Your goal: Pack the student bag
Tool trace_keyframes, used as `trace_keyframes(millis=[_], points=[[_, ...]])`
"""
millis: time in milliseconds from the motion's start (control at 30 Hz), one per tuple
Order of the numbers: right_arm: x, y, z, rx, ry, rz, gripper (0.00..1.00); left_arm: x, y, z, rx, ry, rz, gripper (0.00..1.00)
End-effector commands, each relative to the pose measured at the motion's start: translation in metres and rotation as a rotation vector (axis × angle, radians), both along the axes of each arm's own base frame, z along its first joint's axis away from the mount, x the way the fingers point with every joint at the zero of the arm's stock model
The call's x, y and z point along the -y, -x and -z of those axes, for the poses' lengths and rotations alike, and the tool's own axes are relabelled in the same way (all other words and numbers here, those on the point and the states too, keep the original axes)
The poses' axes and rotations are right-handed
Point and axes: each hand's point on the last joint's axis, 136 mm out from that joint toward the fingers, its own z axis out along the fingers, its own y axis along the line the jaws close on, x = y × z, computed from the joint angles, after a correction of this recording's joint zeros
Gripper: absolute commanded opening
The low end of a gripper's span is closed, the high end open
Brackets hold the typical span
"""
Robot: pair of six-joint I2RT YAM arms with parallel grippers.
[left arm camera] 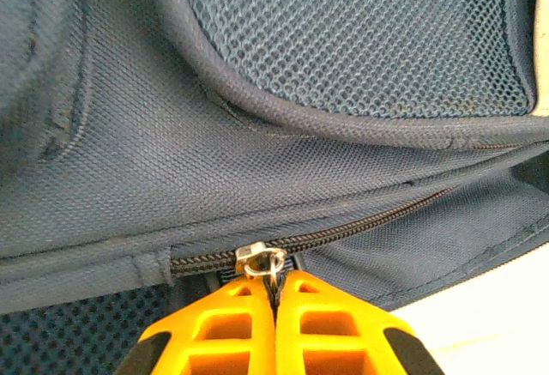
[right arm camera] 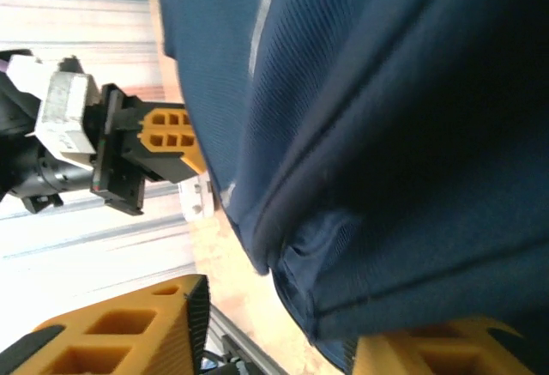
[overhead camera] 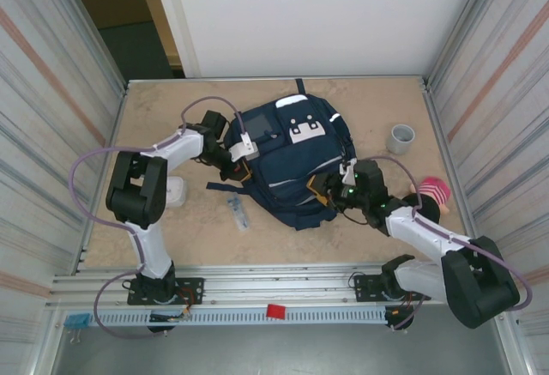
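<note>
- at the near side of the table, the right gripper (right arm camera: 283,328) has its jaws apart around the lower corner of the student bag (overhead camera: 287,169). one finger is clear of the cloth, so it likely steadies the bag rather than grips it.
- mid-table, the bag lies flat, front up.
- at its left edge, the left gripper (left arm camera: 274,287) is pinched tight on the zipper pull (left arm camera: 262,260), seemingly to run the zipper.
- farther right, a grey cup (overhead camera: 400,138) stands apart from the bag.
</note>
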Motion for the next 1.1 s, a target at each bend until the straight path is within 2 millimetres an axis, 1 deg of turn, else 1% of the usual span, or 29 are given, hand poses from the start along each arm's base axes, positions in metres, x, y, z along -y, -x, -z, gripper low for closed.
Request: trace_keyframes(millis=[0,100,167,300,467,533,633,733,767,933,1033,1067], points=[[-0.012,-0.012,-0.018,0.074,-0.054,0.026,0.35,0.013,0.018,-0.014,-0.034,0.053,0.011,0.00],[-0.019,-0.017,-0.016,0.082,-0.048,0.024,0.21,0.016,0.025,-0.014,-0.049,0.052,0.019,0.00],[-0.022,-0.021,-0.014,0.084,-0.043,0.031,0.14,0.017,0.031,-0.012,-0.057,0.040,0.025,0.00],[-0.026,-0.033,-0.020,0.116,-0.059,0.056,0.06,0.024,0.051,-0.009,-0.093,0.005,0.071,0.00],[-0.032,-0.047,-0.037,0.161,-0.073,0.057,0.03,0.034,0.077,-0.012,-0.121,-0.018,0.109,0.00],[-0.035,-0.051,-0.045,0.178,-0.081,0.052,0.02,0.037,0.082,-0.015,-0.121,-0.020,0.113,0.00],[-0.039,-0.055,-0.055,0.201,-0.085,0.037,0.02,0.049,0.083,-0.025,-0.097,-0.006,0.095,0.00],[-0.042,-0.059,-0.063,0.215,-0.099,0.023,0.02,0.060,0.076,-0.025,-0.045,-0.046,0.026,0.00],[-0.042,-0.060,-0.066,0.220,-0.102,0.024,0.02,0.065,0.075,-0.028,-0.040,-0.036,0.009,0.00],[-0.041,-0.065,-0.075,0.234,-0.112,0.022,0.01,0.094,0.075,-0.042,-0.028,0.088,-0.083,0.00],[-0.036,-0.067,-0.075,0.231,-0.091,0.008,0.01,0.107,0.078,-0.056,0.003,0.162,-0.084,0.00],[-0.034,-0.068,-0.074,0.231,-0.069,-0.017,0.01,0.111,0.082,-0.062,0.031,0.181,-0.059,0.03]])
